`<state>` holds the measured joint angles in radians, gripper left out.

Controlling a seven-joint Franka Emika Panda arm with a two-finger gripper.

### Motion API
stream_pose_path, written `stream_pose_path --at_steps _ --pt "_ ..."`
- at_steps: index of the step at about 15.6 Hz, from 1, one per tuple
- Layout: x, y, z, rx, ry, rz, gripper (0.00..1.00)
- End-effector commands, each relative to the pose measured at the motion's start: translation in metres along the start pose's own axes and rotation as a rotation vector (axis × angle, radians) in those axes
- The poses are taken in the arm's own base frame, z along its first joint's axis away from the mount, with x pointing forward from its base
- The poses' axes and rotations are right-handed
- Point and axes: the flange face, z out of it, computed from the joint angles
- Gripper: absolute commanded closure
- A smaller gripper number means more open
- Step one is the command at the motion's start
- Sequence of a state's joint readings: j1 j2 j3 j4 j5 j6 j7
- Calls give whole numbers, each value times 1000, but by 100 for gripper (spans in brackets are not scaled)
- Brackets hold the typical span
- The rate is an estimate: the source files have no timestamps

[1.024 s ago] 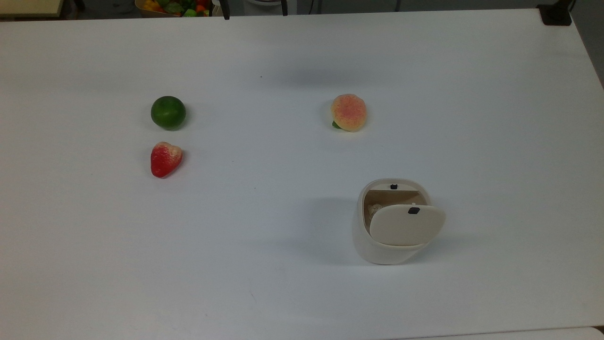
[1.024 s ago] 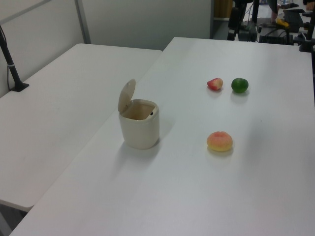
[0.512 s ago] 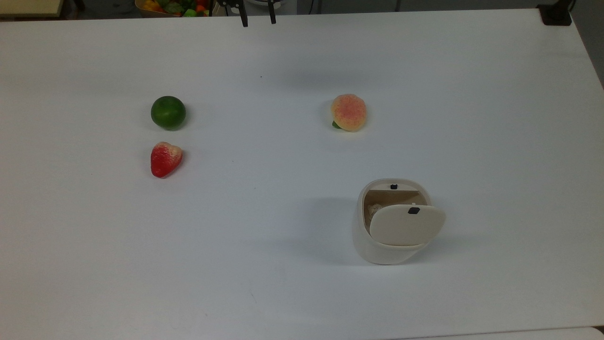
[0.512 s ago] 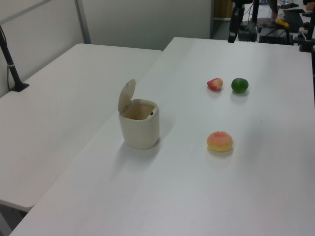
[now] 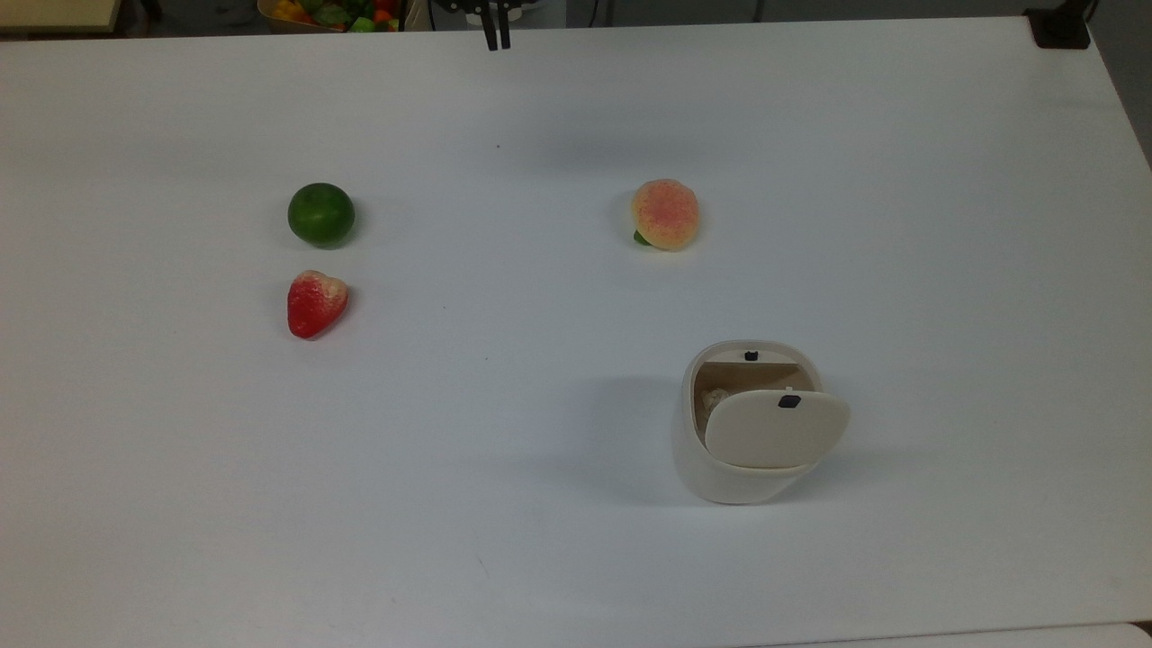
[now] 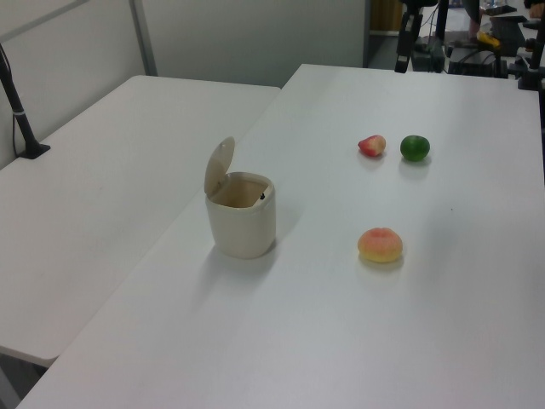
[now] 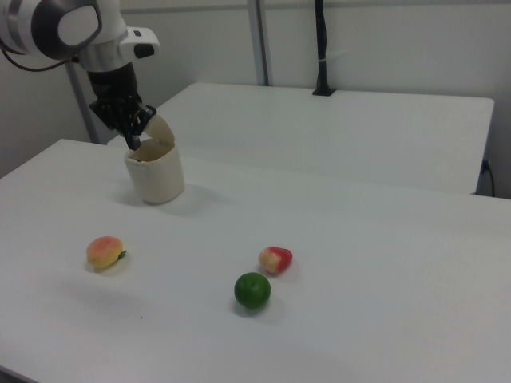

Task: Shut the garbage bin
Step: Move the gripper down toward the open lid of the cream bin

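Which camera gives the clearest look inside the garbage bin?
The top view: it looks down past the raised lid into the garbage bin. The left view shows the garbage bin side-on with a sliver of its inside; the right view has its outer wall.

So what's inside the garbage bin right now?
Through the open garbage bin, the top view shows a pale crumpled lump against the tan inner wall. The raised lid covers the rest of the inside.

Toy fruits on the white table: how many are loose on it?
3. In the top view, a green lime lies at the left, a strawberry just below it, and a peach near the centre, above the open garbage bin. The bin's contents are unclear.
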<state>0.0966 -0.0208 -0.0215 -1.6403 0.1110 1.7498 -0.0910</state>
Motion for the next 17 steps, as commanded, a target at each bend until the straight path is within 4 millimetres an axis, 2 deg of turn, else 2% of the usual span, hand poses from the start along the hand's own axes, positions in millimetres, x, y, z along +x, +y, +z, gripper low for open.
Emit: stream_pose_path --at_steps 1,3,5,8,10,14,17 --pt "8 -4 5 20 60 -2 100" --pt "15 -5 7 18 95 -4 100" --pt "31 -23 8 35 203 2 100" --pt "50 -29 9 57 319 66 100" --pt "59 -45 12 69 380 62 100" --pt "86 -83 37 100 495 115 100" --pt "99 -96 65 116 532 127 100"
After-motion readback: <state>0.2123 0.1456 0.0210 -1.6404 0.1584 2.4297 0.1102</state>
